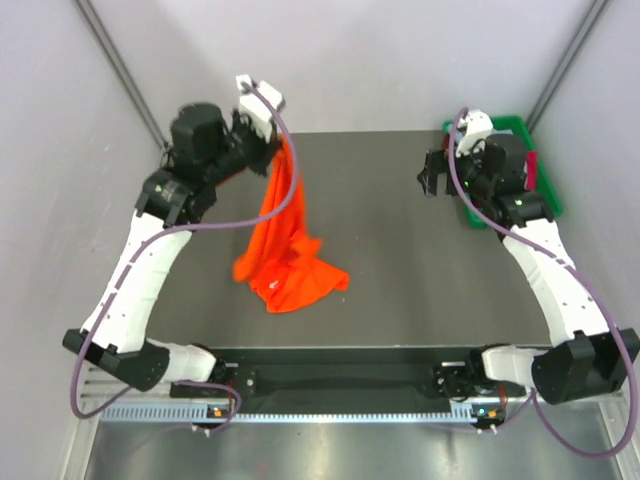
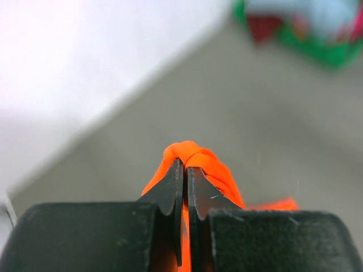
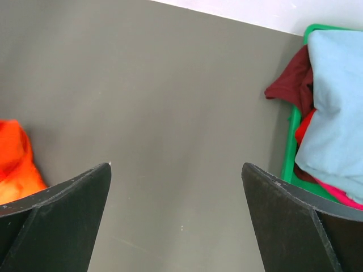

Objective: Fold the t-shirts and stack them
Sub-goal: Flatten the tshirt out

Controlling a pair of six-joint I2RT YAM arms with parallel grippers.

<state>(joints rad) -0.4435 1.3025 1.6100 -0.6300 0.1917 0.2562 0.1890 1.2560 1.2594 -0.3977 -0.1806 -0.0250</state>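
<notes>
My left gripper (image 1: 283,152) is raised at the back left and shut on a bunch of the bright orange t-shirt (image 1: 285,245). The shirt hangs down from it, and its lower part lies crumpled on the table. In the left wrist view the orange cloth (image 2: 195,156) bulges out over the closed gripper (image 2: 186,165). My right gripper (image 1: 432,180) is open and empty above the table, left of the green tray (image 1: 548,190). In the right wrist view a pale grey-blue shirt (image 3: 334,102) lies on dark red shirts (image 3: 292,82) in the tray, right of the open gripper (image 3: 176,167).
The green tray's rim (image 3: 293,141) lies at the table's back right corner. Grey walls enclose the table on three sides. The orange shirt's edge shows at the left of the right wrist view (image 3: 17,161).
</notes>
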